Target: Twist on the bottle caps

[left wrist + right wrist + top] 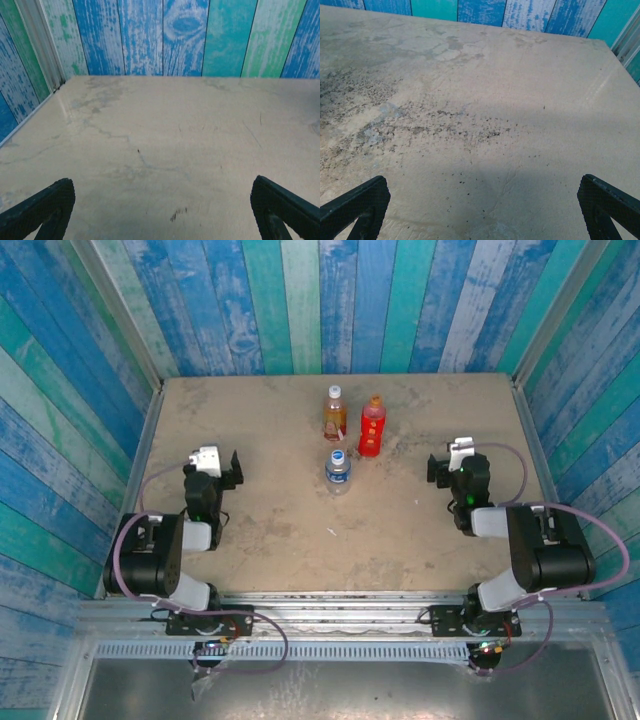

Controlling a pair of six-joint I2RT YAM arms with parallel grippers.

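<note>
Standing fully open above the table (pixel 150 125), left end effector (pixel 160 195) and right end effector (pixel 482 192) grip nothing.

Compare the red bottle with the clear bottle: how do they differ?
The red bottle holds bright red drink under an orange cap; the clear bottle carries a blue cap. The clear bottle stands nearer and left of the red bottle, and looks shorter. Both stand upright, apart.
</note>
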